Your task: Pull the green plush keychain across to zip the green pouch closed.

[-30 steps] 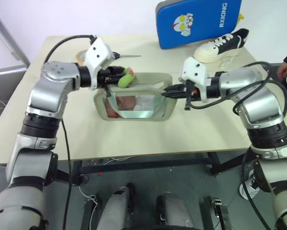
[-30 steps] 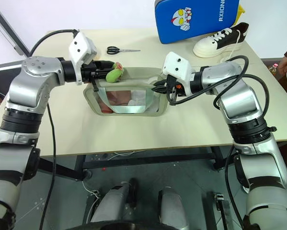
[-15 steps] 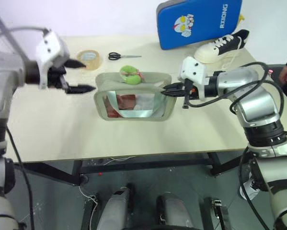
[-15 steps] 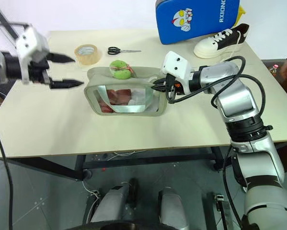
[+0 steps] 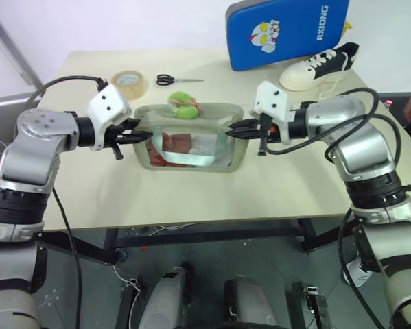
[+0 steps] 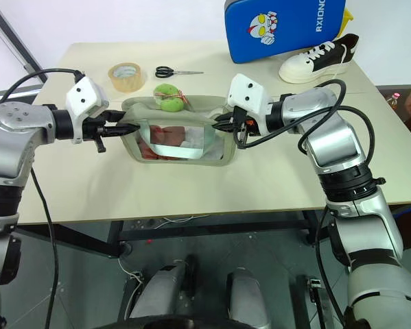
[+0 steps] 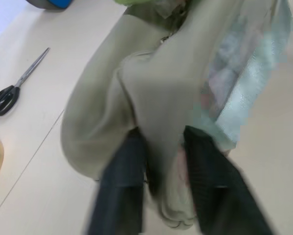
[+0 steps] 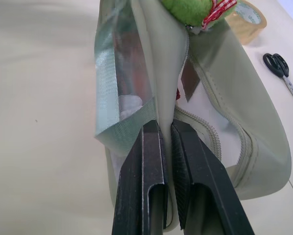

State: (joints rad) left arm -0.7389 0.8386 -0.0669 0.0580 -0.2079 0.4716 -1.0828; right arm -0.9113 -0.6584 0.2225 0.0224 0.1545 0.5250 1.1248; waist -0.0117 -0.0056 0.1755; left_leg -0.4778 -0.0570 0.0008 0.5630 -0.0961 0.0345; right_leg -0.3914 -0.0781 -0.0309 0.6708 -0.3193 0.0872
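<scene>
Centrally on the table (image 5: pixel 191 199) stands the green pouch (image 5: pixel 191 140), red and white contents behind its clear window. Left gripper (image 5: pixel 145 136) is clamped on its left end, right gripper (image 5: pixel 231 129) pinches its right end. Atop the back edge lies the green plush keychain (image 5: pixel 183 105). Bare tabletop lies in front.

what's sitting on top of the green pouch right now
The green plush keychain rests on the green pouch's top edge, toward its rear. The left gripper and right gripper pinch its two ends. The zipper pull beneath the keychain is covered.
</scene>
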